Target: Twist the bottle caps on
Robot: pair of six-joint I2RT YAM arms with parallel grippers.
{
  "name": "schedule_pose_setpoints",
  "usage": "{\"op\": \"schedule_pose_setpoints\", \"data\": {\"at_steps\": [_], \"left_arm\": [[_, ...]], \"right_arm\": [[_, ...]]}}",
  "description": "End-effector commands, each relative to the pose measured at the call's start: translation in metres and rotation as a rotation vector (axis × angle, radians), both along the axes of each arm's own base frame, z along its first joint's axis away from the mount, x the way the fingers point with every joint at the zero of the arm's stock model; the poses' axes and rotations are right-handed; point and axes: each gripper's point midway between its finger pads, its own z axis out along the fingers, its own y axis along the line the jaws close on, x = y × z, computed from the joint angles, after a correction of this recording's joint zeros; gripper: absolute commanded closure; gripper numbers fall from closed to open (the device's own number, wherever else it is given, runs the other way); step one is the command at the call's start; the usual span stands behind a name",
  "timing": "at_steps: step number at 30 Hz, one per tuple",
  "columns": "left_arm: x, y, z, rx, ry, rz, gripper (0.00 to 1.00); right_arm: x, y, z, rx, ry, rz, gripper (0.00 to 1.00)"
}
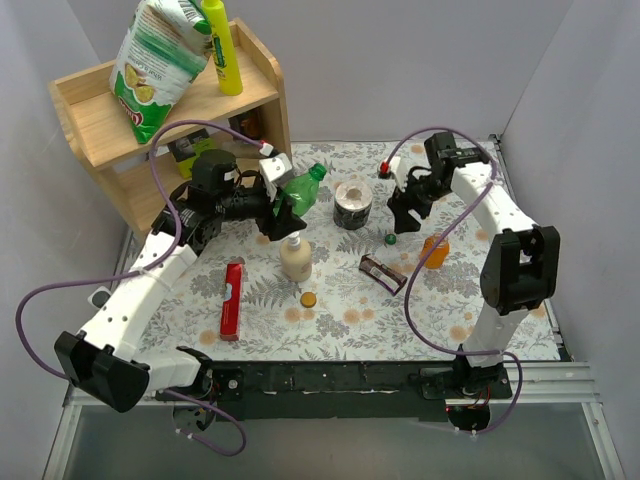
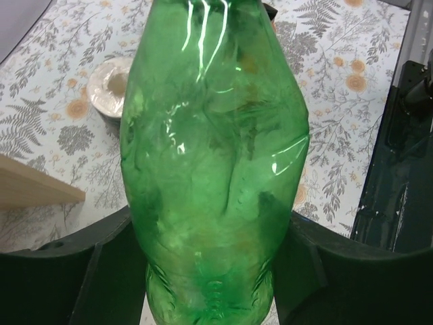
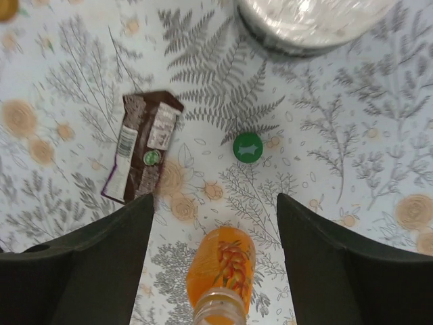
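The green bottle (image 2: 216, 176) is being clamped around its body by the left gripper (image 1: 283, 208), its fingers (image 2: 95, 284) being pressed against both sides. It is being held tilted above the table (image 1: 350, 320), left of the tape roll (image 1: 352, 204), with its neck pointing to the far right. Nothing is inside it. The right gripper (image 3: 215, 200) is being held with its jaws wide apart over the orange bottle (image 3: 226, 267), which is standing open-necked towards the right side. The green cap (image 3: 247, 147) is lying near it, to its left, clear of the fingers. The orange-brown cap (image 1: 308, 299) is lying just on the near side of the cream bottle (image 1: 296, 258). A chip bag (image 1: 155, 55) and a yellow bottle (image 1: 222, 45) are being carried on the wooden shelf (image 1: 90, 115).
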Motion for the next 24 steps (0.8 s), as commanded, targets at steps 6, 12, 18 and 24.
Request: {"op": "schedule_pose_setpoints", "data": {"at_steps": [6, 12, 18, 24], "left_arm": [[-0.008, 0.030, 0.016, 0.060, -0.022, 0.107, 1.00], [0.004, 0.035, 0.012, 0.070, -0.017, 0.149, 1.00], [0.011, 0.036, 0.009, 0.078, -0.003, 0.159, 1.00], [0.014, 0.035, 0.003, 0.079, 0.018, 0.161, 1.00]], "right_arm": [[0.027, -0.010, -0.057, -0.107, -0.122, 0.161, 0.34], [0.037, -0.003, -0.084, -0.108, -0.131, 0.204, 0.32], [0.042, 0.000, -0.102, -0.115, -0.116, 0.202, 0.31], [0.032, 0.004, -0.112, -0.092, -0.075, 0.235, 0.31]]}}
